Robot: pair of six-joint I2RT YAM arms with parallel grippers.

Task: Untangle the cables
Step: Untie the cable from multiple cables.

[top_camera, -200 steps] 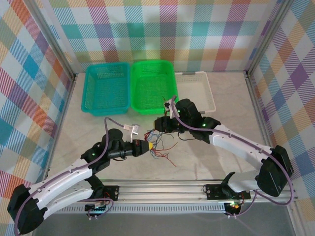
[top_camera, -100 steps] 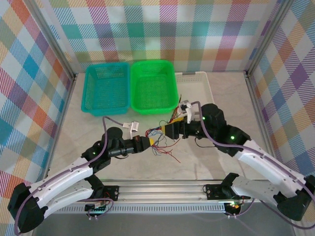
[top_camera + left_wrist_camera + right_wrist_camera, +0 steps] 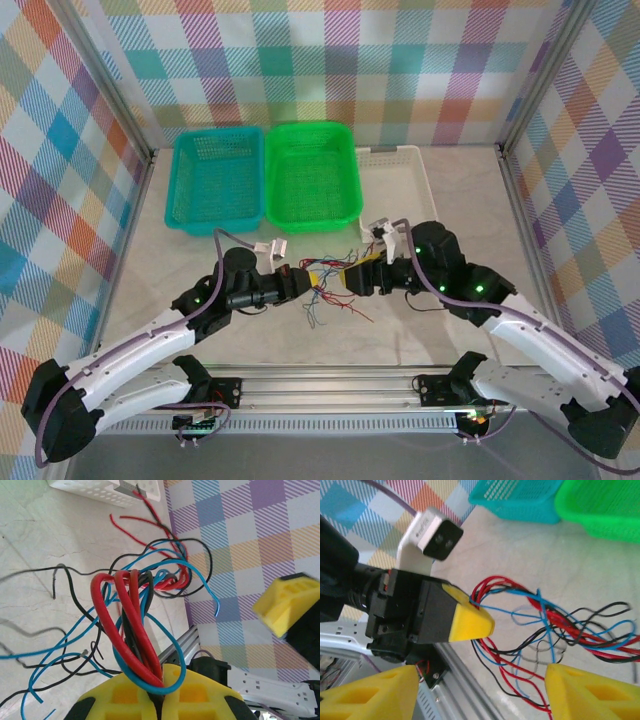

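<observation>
Overhead rear view, wrist close-ups sharing cables (image 3: 333,284)

Hanging from left gripper (image 3: 305,285) near open right gripper (image 3: 354,279), ends trailing on pale marbled tabletop (image 3: 440,340): thin red, blue and black cables (image 3: 335,303). Behind, left to right: teal plastic basket (image 3: 215,180), green plastic basket (image 3: 312,175), white plastic basket (image 3: 395,185).

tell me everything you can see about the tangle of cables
The cables are a tangled bunch of thin, flexible wires in red, blue and black, plus a greyish one. The shut left pincer clamps a looped handful between its yellow fingers; the rest fans out in loose curls, some ends trailing over the pale marbled table. It sits in front of the green basket. The open right pincer faces the bunch without gripping it.
</observation>
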